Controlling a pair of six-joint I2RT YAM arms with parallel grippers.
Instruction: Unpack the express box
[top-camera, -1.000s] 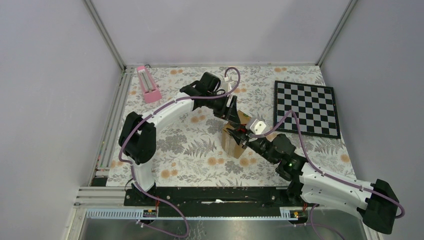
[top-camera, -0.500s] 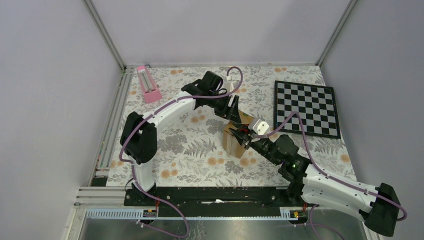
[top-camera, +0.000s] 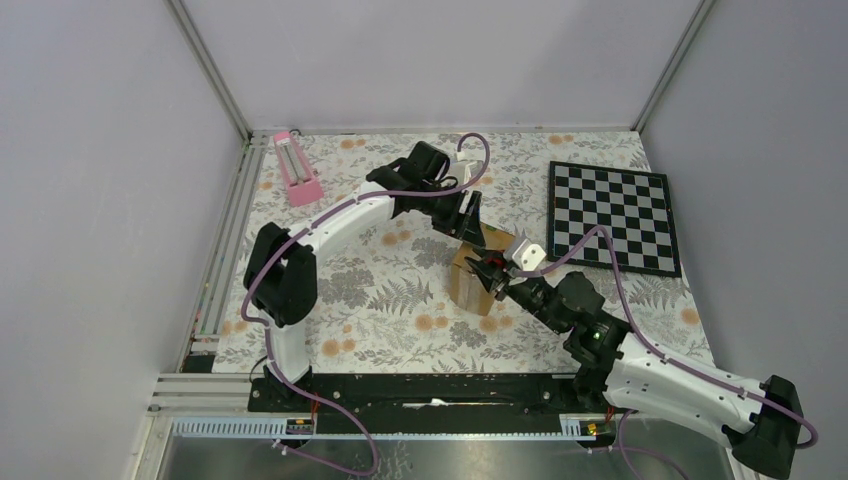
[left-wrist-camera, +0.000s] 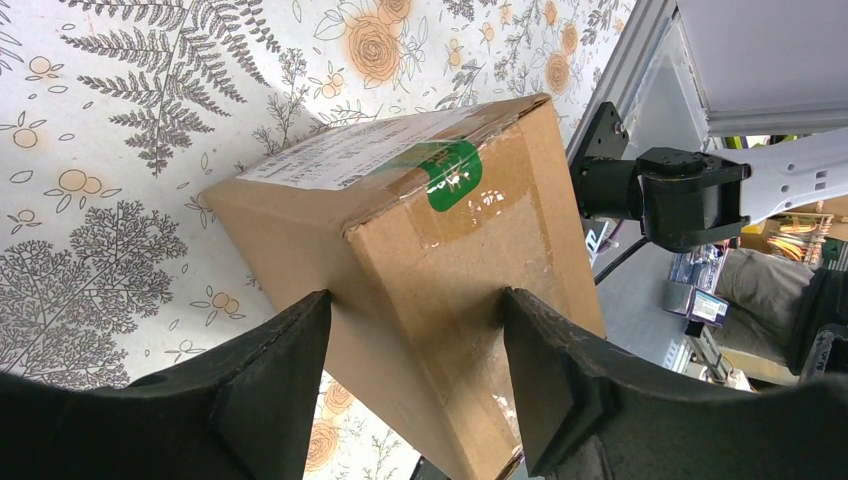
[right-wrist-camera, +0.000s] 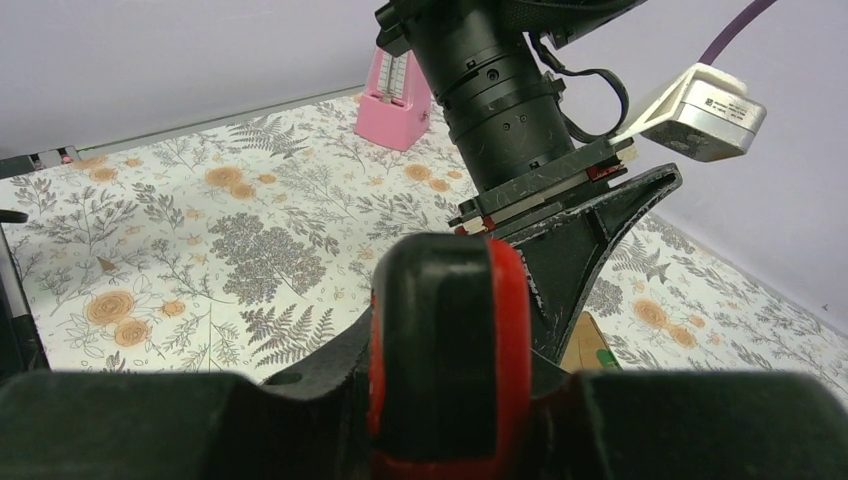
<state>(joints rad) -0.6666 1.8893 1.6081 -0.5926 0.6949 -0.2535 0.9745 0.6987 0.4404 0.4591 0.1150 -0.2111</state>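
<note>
Brown cardboard marked the middle of the top external view. The express box (top-camera: 463, 290) stood on the floral cloth (top-camera: 370, 290), with the chessboard (top-camera: 612, 215) to its right and the pink metronome-like object (top-camera: 297, 168) well apart on its far left. The left arm arched over from the box's left, elbow raised, and set the left gripper (top-camera: 472, 232) on the box's far end, probably to steady it. The right arm stretched low from the box's near right, its right gripper (top-camera: 490, 272) at the box's top edge.

From the left wrist, both black fingers (left-wrist-camera: 270, 390) pressed adjacent sides of the box, bracing it. A green sticker (left-wrist-camera: 448, 172) and clear tape suggested it was unopened.

From the right wrist, a black-and-red tool held between black fingers (right-wrist-camera: 450, 330) filled the foreground below the left wrist.
</note>
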